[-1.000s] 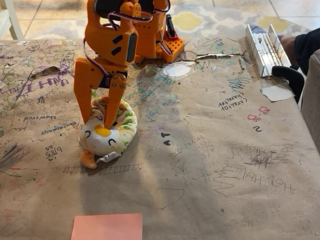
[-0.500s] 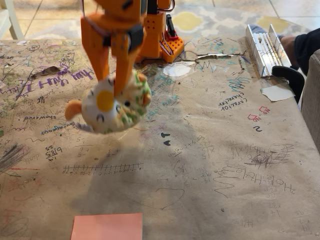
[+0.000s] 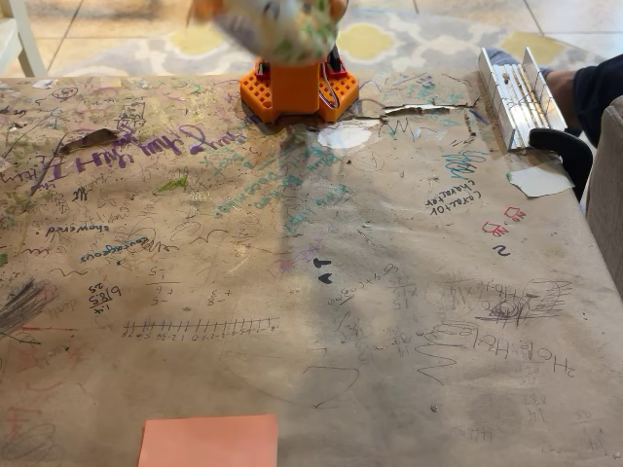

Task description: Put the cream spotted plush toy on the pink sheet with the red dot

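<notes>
Cream spotted plush toy up at top edge of fixed view, blurred, well clear of table, hanging in front of orange arm base. Orange and green spots just readable through blur; upper part cut off by frame. Long axis not readable.

Gripper out of frame above toy; fingers not visible, so open or closed cannot be told. Toy airborne, so judged still carried, but grip itself unseen.

Pink sheet flat at bottom edge of view, left of centre, lower part cropped. No red dot on visible part.

Key relation: sheet lies well apart from toy, toward camera and slightly left in view — almost full depth of table between them. Toy high at far end, target low at near end. Next move judged to need long reach forward plus descent, with slight leftward correction. Risk: sheet near table edge, reach near limit; soft toy may roll off on release.
</notes>
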You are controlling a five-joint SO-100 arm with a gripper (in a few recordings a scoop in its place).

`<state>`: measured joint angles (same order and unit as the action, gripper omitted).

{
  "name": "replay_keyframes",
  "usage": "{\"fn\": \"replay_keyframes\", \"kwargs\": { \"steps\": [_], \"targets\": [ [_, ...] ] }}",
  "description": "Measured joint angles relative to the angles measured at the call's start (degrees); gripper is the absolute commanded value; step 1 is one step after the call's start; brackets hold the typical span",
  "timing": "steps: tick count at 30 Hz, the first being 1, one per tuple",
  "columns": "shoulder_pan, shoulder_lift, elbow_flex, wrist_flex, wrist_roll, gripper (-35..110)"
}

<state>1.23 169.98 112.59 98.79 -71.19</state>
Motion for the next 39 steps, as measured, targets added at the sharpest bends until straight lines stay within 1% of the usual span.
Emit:
{"fn": "replay_keyframes", "kwargs": {
  "steps": [3, 8, 12, 15, 17, 19, 22, 24, 25, 27, 30, 33, 39],
  "targets": [
    [-0.79, 5.36, 1.05, 0.35, 0.0, 0],
    [-0.62, 8.7, 1.05, 0.18, 0.7, 0],
    [-0.62, 5.45, 0.79, -2.46, 3.25, 0],
    [0.44, -9.14, -4.75, -6.5, 9.32, 0],
    [1.14, -23.73, -13.36, -10.11, 13.89, 0],
    [1.49, -39.46, -24.96, -13.18, 16.26, 0],
    [1.49, -63.37, -43.51, -15.21, 16.26, 4],
    [1.32, -76.2, -53.44, -15.47, 13.36, 12],
    [1.32, -80.6, -55.81, -16.08, 11.6, 15],
    [1.41, -85.61, -54.76, -18.72, 9.49, 19],
    [2.55, -89.82, -48.96, -23.38, 7.38, 23],
    [3.69, -92.64, -45.62, -25.4, 6.5, 23],
    [4.39, -92.81, -40.34, -27.6, 6.42, 23]
  ]
}}
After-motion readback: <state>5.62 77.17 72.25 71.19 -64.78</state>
